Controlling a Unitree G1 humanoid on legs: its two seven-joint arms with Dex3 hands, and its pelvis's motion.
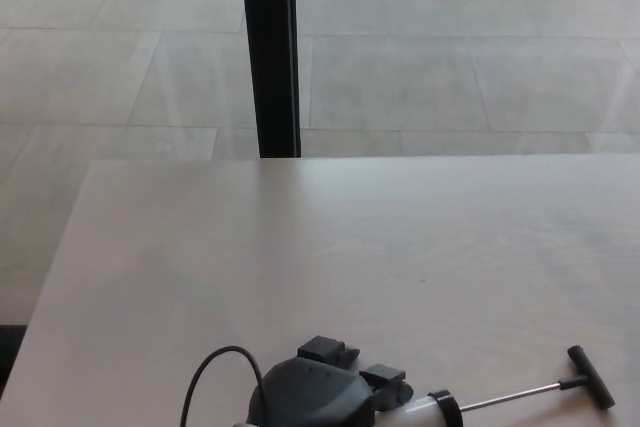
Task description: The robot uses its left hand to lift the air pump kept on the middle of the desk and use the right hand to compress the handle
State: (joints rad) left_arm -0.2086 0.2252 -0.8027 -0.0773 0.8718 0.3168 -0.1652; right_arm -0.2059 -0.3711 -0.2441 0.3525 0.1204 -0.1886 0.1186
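Observation:
The air pump lies at the desk's near edge. Its white barrel [420, 410] ends in a black collar, and a thin metal rod [510, 397] runs right to a black T-handle [590, 378]. My left hand [318, 394] comes in from the bottom edge and sits over the barrel's left part. Its fingers [384, 378] are curled down over the barrel, shut on it. The barrel's left end is hidden under the hand. A black cable [215, 372] loops off the wrist. My right hand does not show.
The pale desk [330, 247] stretches away from me, with its far edge near the picture's middle. Behind it stands a black vertical post [270, 47] on a grey tiled floor [480, 67].

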